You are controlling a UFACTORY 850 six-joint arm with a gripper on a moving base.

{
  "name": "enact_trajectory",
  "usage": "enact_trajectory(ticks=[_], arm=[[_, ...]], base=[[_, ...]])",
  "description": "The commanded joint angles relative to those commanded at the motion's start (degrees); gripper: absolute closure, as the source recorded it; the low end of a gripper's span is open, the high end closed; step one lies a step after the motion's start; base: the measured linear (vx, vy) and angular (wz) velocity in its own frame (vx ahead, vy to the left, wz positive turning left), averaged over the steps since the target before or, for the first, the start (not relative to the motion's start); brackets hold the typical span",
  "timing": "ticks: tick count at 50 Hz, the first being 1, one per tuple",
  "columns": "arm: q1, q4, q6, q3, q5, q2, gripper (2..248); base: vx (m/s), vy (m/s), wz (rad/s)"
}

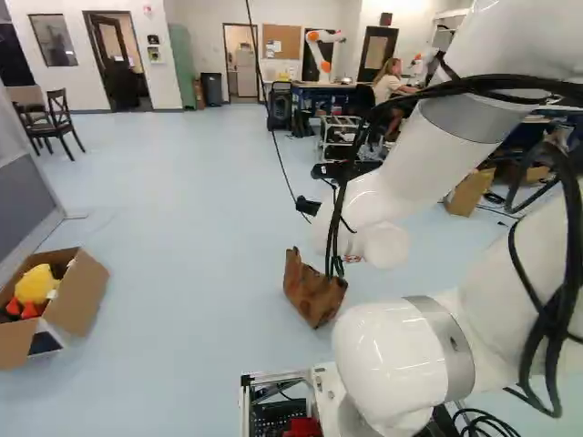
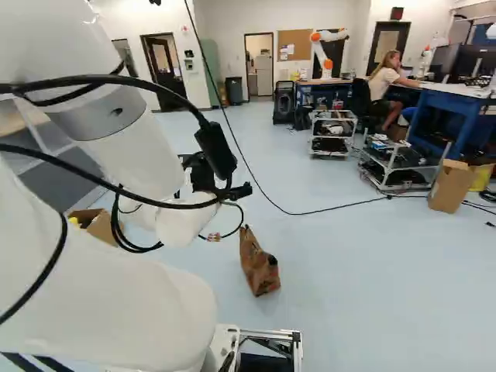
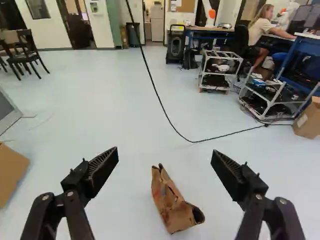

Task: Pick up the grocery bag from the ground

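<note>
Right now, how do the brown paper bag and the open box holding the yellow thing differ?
The bag is crumpled and creased; the box has flat, straight-edged walls. The bag looks clearly smaller than the box. The bag sits ahead of the gripper, in line with the gap between its open fingers, while the box is well off to one side. Both are brown and rest on the floor.

White arm bent, black fingers [image 3: 165,162] spread wide apart
</note>
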Motion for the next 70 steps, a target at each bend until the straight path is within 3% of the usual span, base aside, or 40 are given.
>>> enact_trajectory(ticks=[46,70], arm=[[-1.1,0.0,0.0,-14.2,-0.3,-15.0,3],[-1.0,0.0,0.0,-21.5,-8.2,-21.9,3]], base=[[0.008,-0.002,-0.006],[0.000,0.000,0.000]])
